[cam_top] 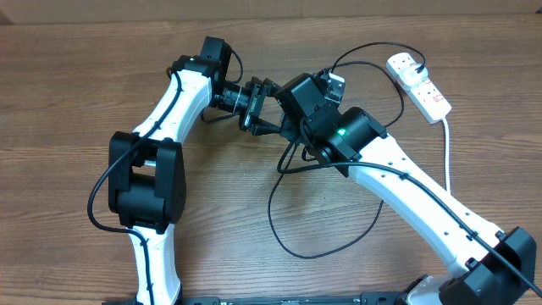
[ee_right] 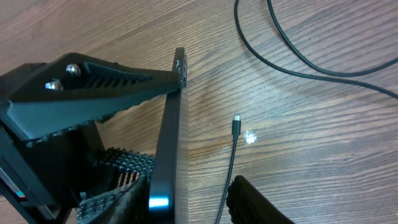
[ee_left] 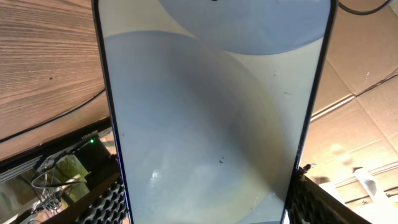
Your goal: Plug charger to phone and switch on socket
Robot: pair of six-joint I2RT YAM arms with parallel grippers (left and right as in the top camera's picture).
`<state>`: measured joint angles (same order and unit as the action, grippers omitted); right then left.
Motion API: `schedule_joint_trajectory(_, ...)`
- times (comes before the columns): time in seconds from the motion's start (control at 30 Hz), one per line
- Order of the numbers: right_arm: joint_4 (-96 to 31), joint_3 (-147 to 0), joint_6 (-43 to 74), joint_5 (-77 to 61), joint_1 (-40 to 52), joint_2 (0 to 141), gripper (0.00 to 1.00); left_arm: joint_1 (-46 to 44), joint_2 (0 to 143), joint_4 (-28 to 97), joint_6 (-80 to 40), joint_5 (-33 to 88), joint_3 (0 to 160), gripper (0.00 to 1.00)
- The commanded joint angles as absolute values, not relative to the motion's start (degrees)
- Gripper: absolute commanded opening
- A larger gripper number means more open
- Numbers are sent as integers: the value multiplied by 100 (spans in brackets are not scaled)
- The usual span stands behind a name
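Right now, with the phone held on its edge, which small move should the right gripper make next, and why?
Probably close the right gripper on the cable just behind its tip. The tip lies loose on the table, beside the phone that the left gripper holds, and is not yet plugged in.

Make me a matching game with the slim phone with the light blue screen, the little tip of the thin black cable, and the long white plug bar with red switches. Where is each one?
Things:
1. slim smartphone with the light blue screen
2. small connector tip of the thin black cable
3. long white power strip with red switches

Places and states:
a. lying on the wooden table, near its far edge
b. clamped in the left gripper
c. loose, plugged into nothing

Pairs: 1-b, 2-c, 3-a.
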<state>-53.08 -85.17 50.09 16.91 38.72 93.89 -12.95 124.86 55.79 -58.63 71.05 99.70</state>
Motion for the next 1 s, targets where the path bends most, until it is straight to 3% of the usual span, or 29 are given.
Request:
schedule_joint_trajectory(0.0, -5245, -8621, 5120, 1732, 3894, 9400, 33, -1278, 12534, 5559, -6018, 7293, 10141, 65)
schedule_joint_trajectory(0.43, -5229, -8621, 5124, 1680, 3894, 9437, 30, -1278, 12534, 5540, -6158, 7306, 10141, 66)
schedule_joint_trajectory(0.63, -5203, -8621, 5124, 1636, 3894, 9437, 21, -1278, 12534, 5540, -6198, 7308, 10141, 66)
schedule_joint_trajectory(0.97, -5188, -8621, 5122, 1621, 3894, 9437, 21, -1278, 12534, 5537, -6309, 7308, 10141, 66)
